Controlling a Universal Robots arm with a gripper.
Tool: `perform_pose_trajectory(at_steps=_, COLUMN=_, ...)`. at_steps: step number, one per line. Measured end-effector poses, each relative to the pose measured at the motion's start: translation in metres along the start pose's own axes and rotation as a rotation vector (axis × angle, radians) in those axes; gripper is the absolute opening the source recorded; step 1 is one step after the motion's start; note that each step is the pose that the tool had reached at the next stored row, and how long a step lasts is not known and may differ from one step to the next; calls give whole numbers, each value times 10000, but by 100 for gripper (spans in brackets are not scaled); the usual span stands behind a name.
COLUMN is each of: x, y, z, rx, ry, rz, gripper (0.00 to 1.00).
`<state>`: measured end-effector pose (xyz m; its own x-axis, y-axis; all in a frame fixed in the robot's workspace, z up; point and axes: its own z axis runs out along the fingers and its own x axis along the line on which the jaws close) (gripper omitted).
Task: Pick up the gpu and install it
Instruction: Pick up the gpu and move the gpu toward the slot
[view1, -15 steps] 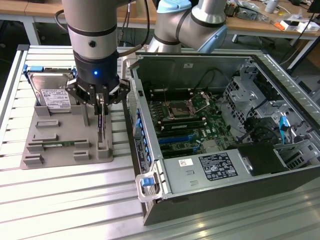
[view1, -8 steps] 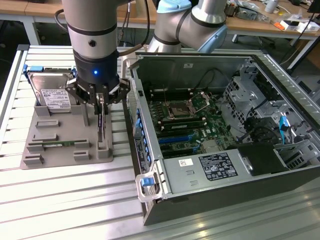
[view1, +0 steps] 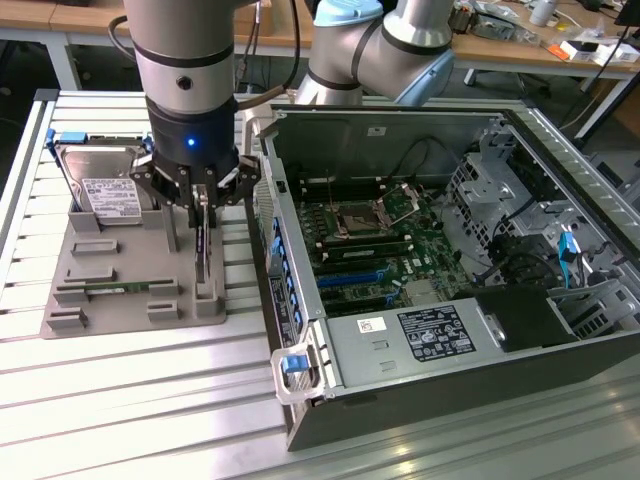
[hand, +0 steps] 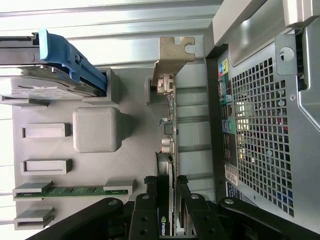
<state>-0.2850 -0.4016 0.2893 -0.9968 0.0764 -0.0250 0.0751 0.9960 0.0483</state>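
One gripper (hand: 169, 196) clasping gpu (hand: 168, 140), upright in holder (view1: 125, 285)

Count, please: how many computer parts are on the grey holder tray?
3. The hard drive stands at the tray's far end, the memory stick lies near its front, and the gpu stands on edge on the side nearest the computer case, gripped by the tool.

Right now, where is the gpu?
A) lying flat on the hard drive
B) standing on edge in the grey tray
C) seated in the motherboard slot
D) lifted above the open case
B: the gpu stands on edge in the grey tray, the gripper closed on its top.
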Motion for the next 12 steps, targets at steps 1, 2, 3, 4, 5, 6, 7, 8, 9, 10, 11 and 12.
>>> perform_pose_trajectory(at_steps=1, x=0, y=0, z=-2, rx=0, ry=0, rz=0, gripper=26)
perform_pose_trajectory(at_steps=2, x=0, y=0, z=-3, rx=0, ry=0, rz=-1, gripper=26)
perform_pose_trajectory(at_steps=3, x=0, y=0, z=-3, rx=0, ry=0, rz=0, gripper=26)
perform_pose_trajectory(at_steps=4, x=0, y=0, z=-8, rx=1, ry=1, rz=0, gripper=26)
perform_pose_trajectory(at_steps=5, x=0, y=0, z=-12, rx=0, ry=0, rz=0, gripper=26)
perform_pose_trajectory(at_steps=6, x=0, y=1, z=-17, rx=1, ry=0, rz=0, gripper=26)
perform_pose_trajectory(at_steps=7, x=-1, y=1, z=-20, rx=0, ry=0, rz=0, gripper=26)
perform_pose_trajectory(at_steps=8, x=-1, y=1, z=-23, rx=0, ry=0, rz=0, gripper=26)
perform_pose_trajectory(at_steps=9, x=-1, y=1, z=-25, rx=0, ry=0, rz=0, gripper=26)
perform_pose_trajectory(at_steps=10, x=-1, y=1, z=-29, rx=0, ry=0, rz=0, gripper=26)
perform_pose_trajectory(at_steps=11, x=-1, y=1, z=-31, rx=0, ry=0, rz=0, gripper=26)
perform_pose_trajectory(at_steps=12, x=-1, y=2, z=-32, rx=0, ry=0, rz=0, gripper=26)
